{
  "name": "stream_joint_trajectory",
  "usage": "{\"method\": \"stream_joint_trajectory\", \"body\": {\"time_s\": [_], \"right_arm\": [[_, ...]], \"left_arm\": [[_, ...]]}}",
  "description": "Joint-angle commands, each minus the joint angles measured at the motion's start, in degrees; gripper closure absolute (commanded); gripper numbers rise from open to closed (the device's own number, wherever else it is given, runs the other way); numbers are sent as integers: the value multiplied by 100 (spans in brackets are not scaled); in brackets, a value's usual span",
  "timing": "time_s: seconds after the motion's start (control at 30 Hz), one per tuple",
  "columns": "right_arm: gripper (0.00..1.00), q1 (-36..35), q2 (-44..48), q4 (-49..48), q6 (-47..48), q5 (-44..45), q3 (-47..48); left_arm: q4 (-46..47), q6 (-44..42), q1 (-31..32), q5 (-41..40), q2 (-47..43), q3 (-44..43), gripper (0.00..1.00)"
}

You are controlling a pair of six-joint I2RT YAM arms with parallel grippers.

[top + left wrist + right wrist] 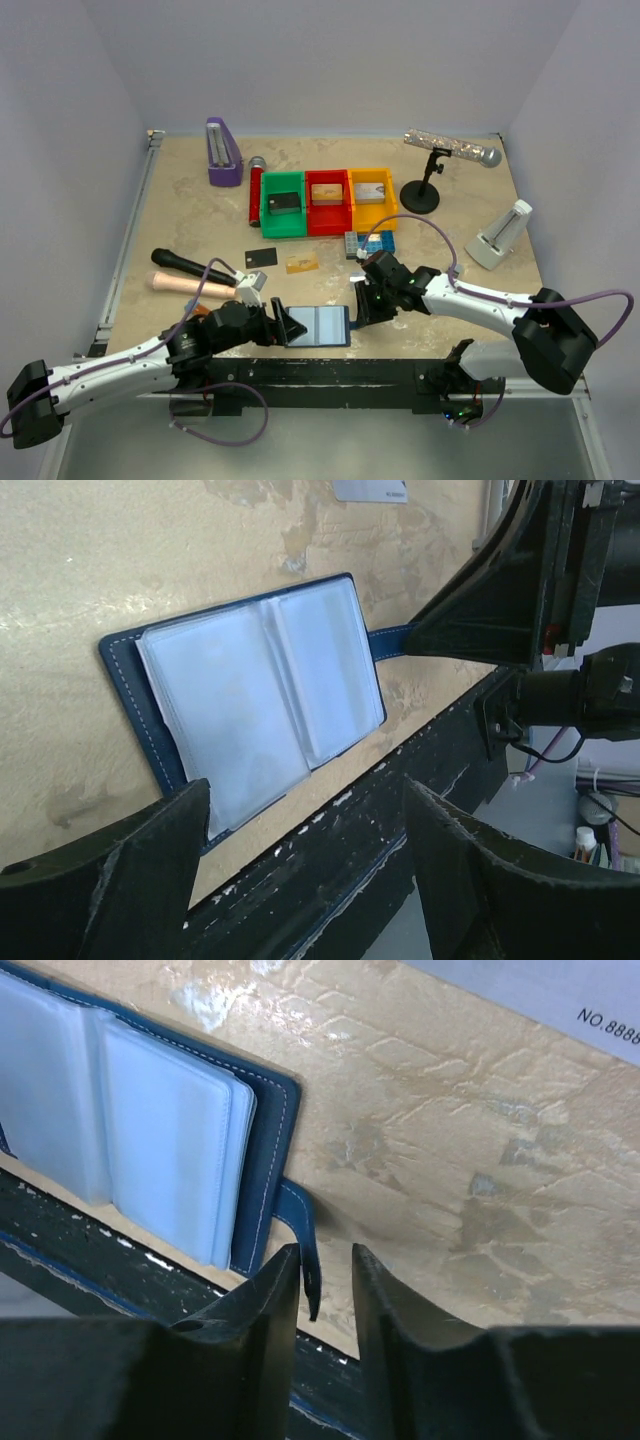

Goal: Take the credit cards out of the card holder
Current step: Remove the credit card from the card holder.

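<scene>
Open card holder (318, 325) lies flat between both grippers, long axis left-right. At its left end the left gripper (305, 795) has jaws wide apart. At its right the right gripper (328, 1260) has jaws narrowly apart, straddling the snap tab (298, 1210), no visible pinch. The black card (261, 257) and gold card (302, 263) lie beyond the holder, with open room there. Pocket contents unclear.

Navy-blue folding card holder (255, 685), white edge stitching, pale blue-grey translucent pockets, lying on a beige tabletop (100, 560) with brown marbled veining. Beyond it: thin black plastic card (261, 257), gold-tan plastic card (301, 263); green plastic bin (283, 230), red plastic bin (327, 226), orange plastic bin (372, 216).
</scene>
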State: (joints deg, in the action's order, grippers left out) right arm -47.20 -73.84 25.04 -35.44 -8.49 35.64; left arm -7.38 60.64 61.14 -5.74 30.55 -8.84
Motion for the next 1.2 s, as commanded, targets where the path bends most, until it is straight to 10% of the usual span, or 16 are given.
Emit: {"method": "stream_joint_trajectory", "body": {"time_s": [0.0, 0.2, 0.63, 1.17], "right_arm": [[73, -52, -7, -289, -95, 128, 49], [100, -96, 264, -272, -68, 128, -30], [100, -834, 2136, -315, 2, -346, -250], [100, -1037, 2050, -1027, 169, -460, -233]], "left_arm": [[535, -149, -6, 415, 293, -311, 19], [641, -211, -6, 486, 558, -390, 19], [317, -404, -15, -252, 277, -540, 0], [946, -632, -6, 765, 723, -390, 17]]}}
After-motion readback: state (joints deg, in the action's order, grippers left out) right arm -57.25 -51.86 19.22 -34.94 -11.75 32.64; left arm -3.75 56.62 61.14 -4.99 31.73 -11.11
